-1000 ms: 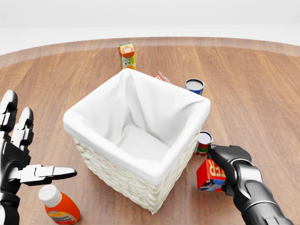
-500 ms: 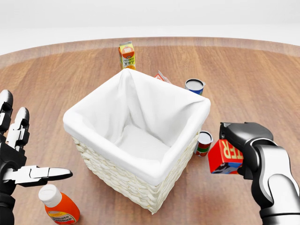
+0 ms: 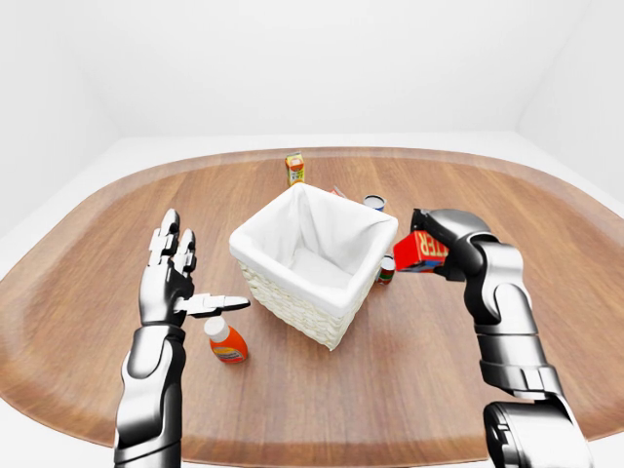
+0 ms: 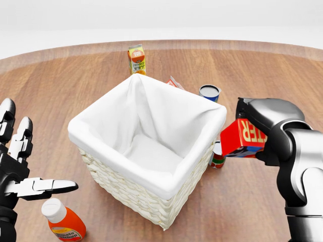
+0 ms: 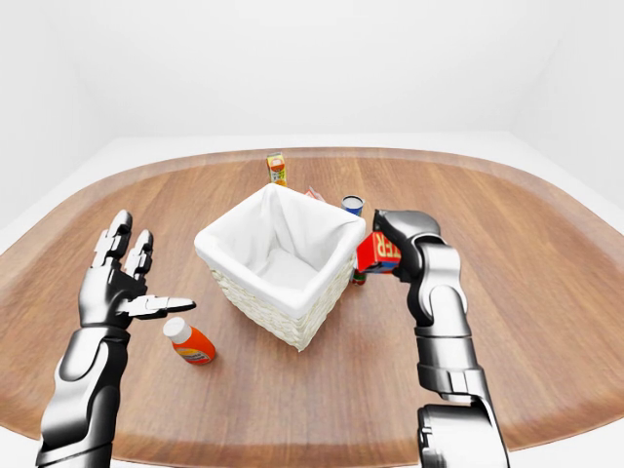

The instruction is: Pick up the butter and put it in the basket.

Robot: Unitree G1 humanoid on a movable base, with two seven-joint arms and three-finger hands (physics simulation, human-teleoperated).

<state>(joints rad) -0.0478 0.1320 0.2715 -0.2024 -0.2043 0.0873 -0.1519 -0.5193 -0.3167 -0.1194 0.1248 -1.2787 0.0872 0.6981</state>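
Right hand (image 4: 270, 132) carries the butter (image 4: 243, 137) clear of the table (image 4: 282, 75), just beside the basket (image 4: 146, 136) at its right rim in the head view; looks raised so it clears the rim before going over the opening. Fingers clenched round the red box. Left hand (image 4: 17, 166) idle, fingers spread wide, gripping nothing, above the orange bottle (image 4: 63, 220). Small can (image 4: 218, 157) sits on the table under the butter
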